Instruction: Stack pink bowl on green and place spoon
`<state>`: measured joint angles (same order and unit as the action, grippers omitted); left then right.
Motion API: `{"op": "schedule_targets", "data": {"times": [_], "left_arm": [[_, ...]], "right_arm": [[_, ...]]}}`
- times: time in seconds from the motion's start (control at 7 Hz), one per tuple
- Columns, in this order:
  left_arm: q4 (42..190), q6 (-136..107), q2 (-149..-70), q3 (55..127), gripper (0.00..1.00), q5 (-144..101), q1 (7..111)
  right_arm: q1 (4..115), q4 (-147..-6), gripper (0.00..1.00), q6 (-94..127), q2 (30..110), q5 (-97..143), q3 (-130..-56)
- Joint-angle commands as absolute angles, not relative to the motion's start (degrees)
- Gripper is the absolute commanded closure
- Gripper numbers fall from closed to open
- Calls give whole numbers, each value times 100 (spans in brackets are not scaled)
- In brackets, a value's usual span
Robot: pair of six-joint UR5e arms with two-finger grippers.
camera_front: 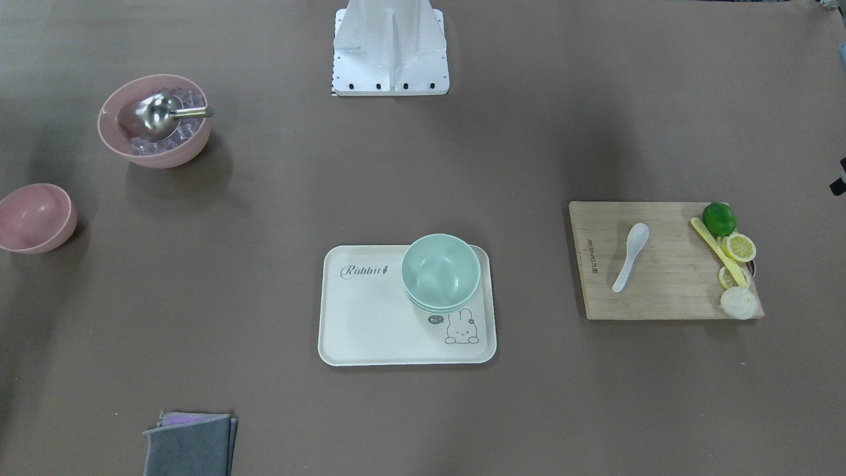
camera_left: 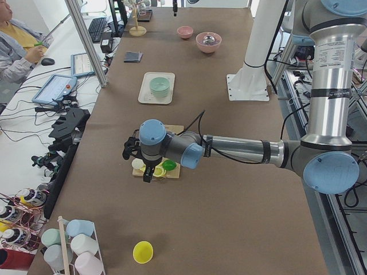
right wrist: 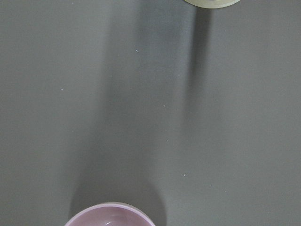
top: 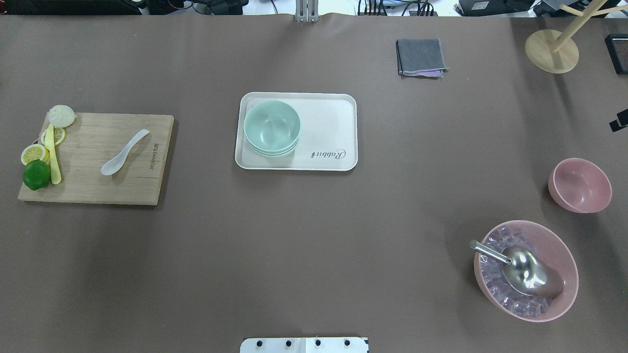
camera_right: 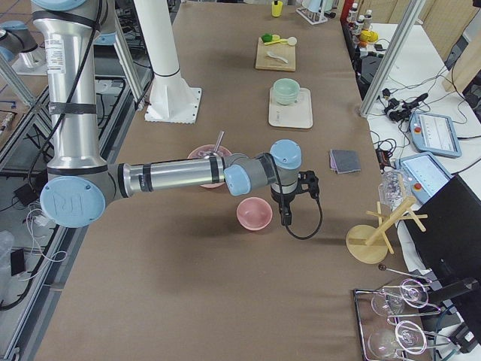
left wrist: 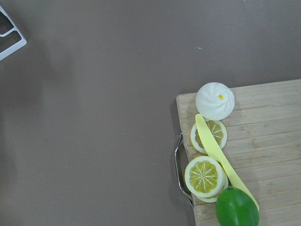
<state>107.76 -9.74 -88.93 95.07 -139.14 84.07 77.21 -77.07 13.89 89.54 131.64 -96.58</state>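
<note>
The small pink bowl stands empty on the table at my right, but on the left in the front view. Its rim shows at the bottom of the right wrist view. The stacked green bowls sit on a cream tray at the centre. A white spoon lies on a wooden cutting board at my left. My right gripper hovers just beyond the pink bowl. My left gripper hovers over the board's outer end. Both grippers are open.
A large pink bowl holds ice cubes and a metal scoop, near the small pink bowl. A lime, lemon slices, a yellow knife and a bun lie on the board's outer end. A folded grey cloth and a wooden stand are at the far side.
</note>
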Motion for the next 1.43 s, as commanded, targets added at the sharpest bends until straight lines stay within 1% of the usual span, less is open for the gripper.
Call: {"op": "schedule_targets", "data": {"times": [0.0,0.14,0.29,0.43,0.71,1.29], "left_arm": [[10749,-967,-8903,9511,2,-13939,8394],[10784,-958,-8895,9545,2,-13966,8402],[10854,-932,-8686,9545,2,-13948,8394],[11046,-949,-8640,9528,2,-13870,8402],[11065,-1377,-8701,9545,3,-13721,8402],[11048,-1468,-8859,9572,2,-13632,8394]], "right_arm": [[7717,-7691,0,1389,8938,13157,-9642],[7717,-7682,0,1389,8973,13166,-9642],[7717,-7690,0,1397,8982,13166,-9642],[7717,-7690,0,1397,8991,13166,-9650],[7717,-7673,0,1397,8974,13140,-9650],[7682,-7690,0,1398,8947,13157,-9598]]}}
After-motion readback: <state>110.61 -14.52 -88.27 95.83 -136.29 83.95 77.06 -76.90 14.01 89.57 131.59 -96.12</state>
